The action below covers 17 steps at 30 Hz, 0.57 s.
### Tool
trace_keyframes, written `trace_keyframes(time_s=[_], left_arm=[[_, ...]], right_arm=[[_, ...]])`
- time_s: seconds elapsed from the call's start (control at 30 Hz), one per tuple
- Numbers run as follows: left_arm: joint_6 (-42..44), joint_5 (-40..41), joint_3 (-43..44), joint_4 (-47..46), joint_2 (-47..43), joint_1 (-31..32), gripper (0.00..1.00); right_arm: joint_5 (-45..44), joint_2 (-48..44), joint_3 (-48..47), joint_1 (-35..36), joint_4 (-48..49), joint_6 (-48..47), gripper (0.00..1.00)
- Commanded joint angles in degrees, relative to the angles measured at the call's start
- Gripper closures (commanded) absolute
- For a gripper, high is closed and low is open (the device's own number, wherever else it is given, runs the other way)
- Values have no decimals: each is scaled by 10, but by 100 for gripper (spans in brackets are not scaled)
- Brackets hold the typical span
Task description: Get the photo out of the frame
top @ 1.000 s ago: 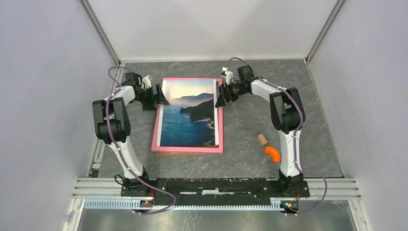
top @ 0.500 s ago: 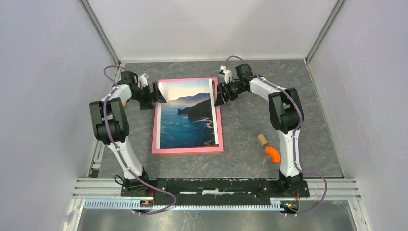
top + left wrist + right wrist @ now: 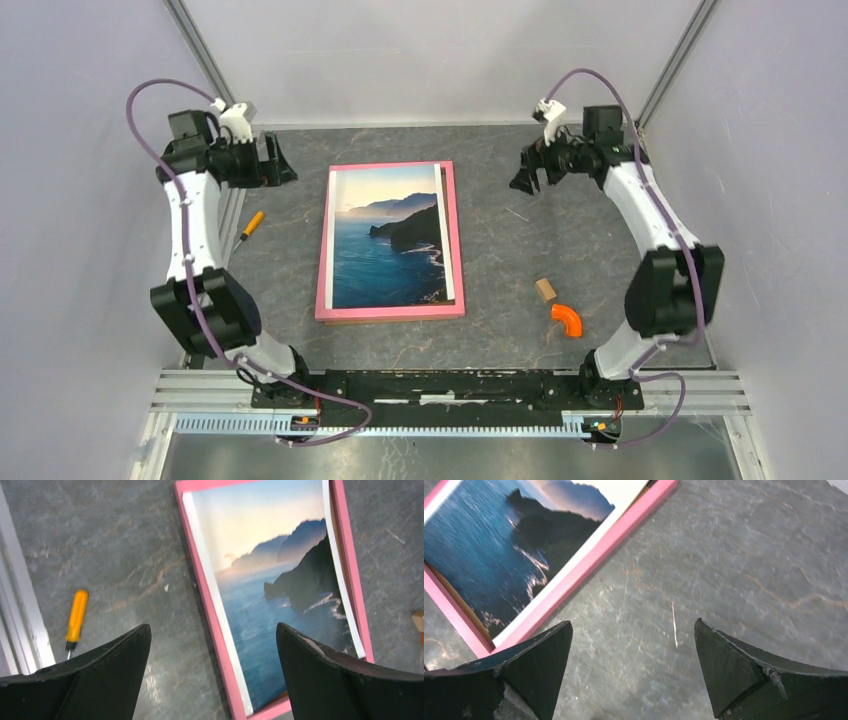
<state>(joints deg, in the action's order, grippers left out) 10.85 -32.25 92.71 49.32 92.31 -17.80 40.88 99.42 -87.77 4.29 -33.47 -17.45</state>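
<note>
The photo (image 3: 390, 240), a sea and cliff print with a white border, lies flat and slightly skewed inside the pink-rimmed frame (image 3: 322, 290) in the middle of the table. My left gripper (image 3: 285, 165) hangs open at the far left, apart from the frame's far left corner. In the left wrist view its fingers (image 3: 115, 655) straddle the pink frame rim (image 3: 210, 625) and the photo (image 3: 280, 595) from well above. At the far right my right gripper (image 3: 527, 183) is open and empty. Below that gripper (image 3: 633, 625) is bare table, with the frame (image 3: 599, 550) and photo (image 3: 499, 545) off to one side.
An orange-handled screwdriver (image 3: 250, 223) lies left of the frame near the left wall rail. A small wooden block (image 3: 545, 290) and an orange curved piece (image 3: 567, 319) sit right of the frame. Walls close in on three sides.
Both arms have drawn away from the frame's far corners, the left one outward to the left, the right one outward to the right. The photo's far edge now lies flat.
</note>
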Motion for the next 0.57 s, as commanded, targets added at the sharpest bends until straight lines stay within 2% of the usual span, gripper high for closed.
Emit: trace_keyframes(time_s=[0.0, 0.1, 0.2, 0.37, 0.53], left_arm=[[43, -17, -93, 8, -56, -35, 0], [34, -23, -180, -31, -98, -34, 0], [31, -23, -237, -56, -119, -34, 0], [5, -21, -295, -92, -140, -34, 0], [-23, 0, -309, -102, -140, -34, 0]], right_arm=[[-66, -95, 145, -12, 50, -55, 2], [-103, -149, 247, -17, 101, -59, 2], [-92, -166, 306, -19, 122, -65, 2], [-72, -143, 313, -20, 116, -65, 2], [-64, -142, 313, -20, 123, -61, 2]])
